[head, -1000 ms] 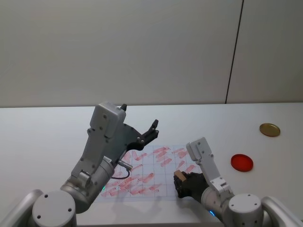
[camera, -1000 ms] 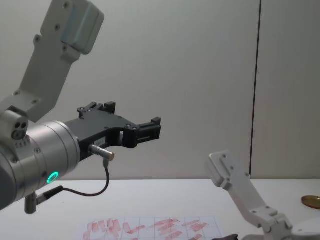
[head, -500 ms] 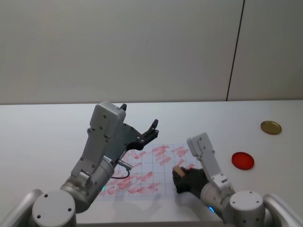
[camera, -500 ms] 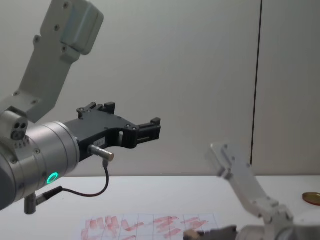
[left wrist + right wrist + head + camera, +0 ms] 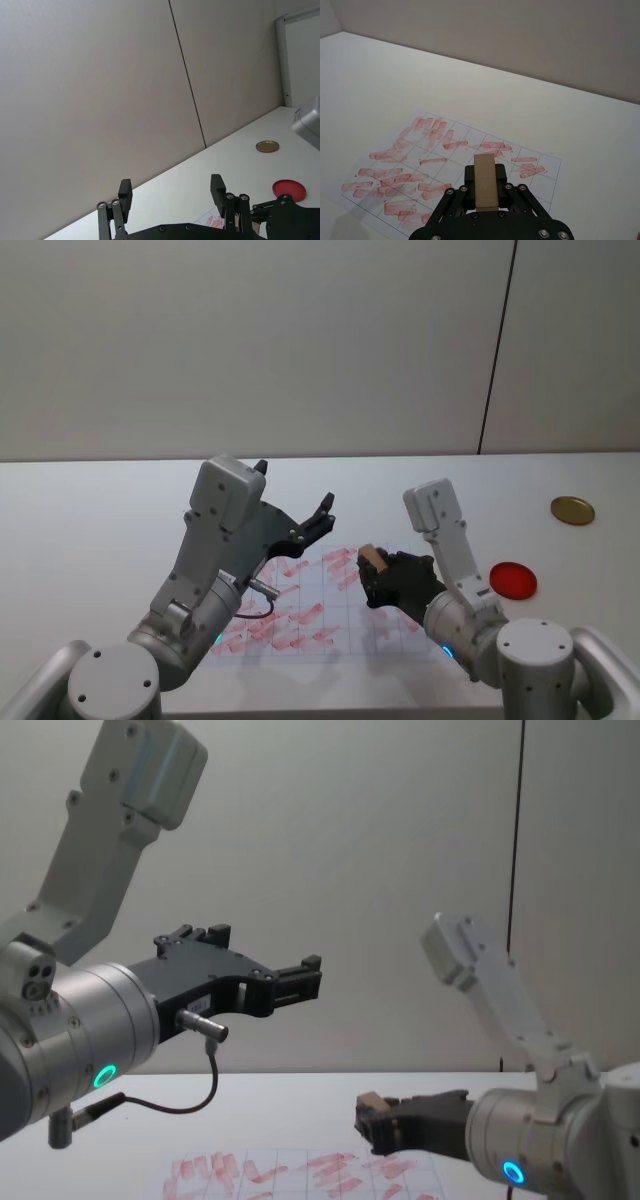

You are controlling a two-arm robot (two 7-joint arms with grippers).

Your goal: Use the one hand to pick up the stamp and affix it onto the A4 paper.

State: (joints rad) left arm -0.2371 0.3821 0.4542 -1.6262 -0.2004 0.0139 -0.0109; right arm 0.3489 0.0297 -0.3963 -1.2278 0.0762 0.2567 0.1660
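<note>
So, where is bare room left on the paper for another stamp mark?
The white gridded paper has bare cells along its edge beside the right gripper, which holds the tan wooden stamp. The opposite end, below the raised left gripper, is crowded with red smudges.

White table (image 5: 100,530): A4 paper (image 5: 310,615), red ink pad (image 5: 513,580), gold disc (image 5: 572,510)

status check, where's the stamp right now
Right gripper shut on the stamp, held above the A4 paper. Left gripper open, parked high on the left. Nothing between stamp and paper.
</note>
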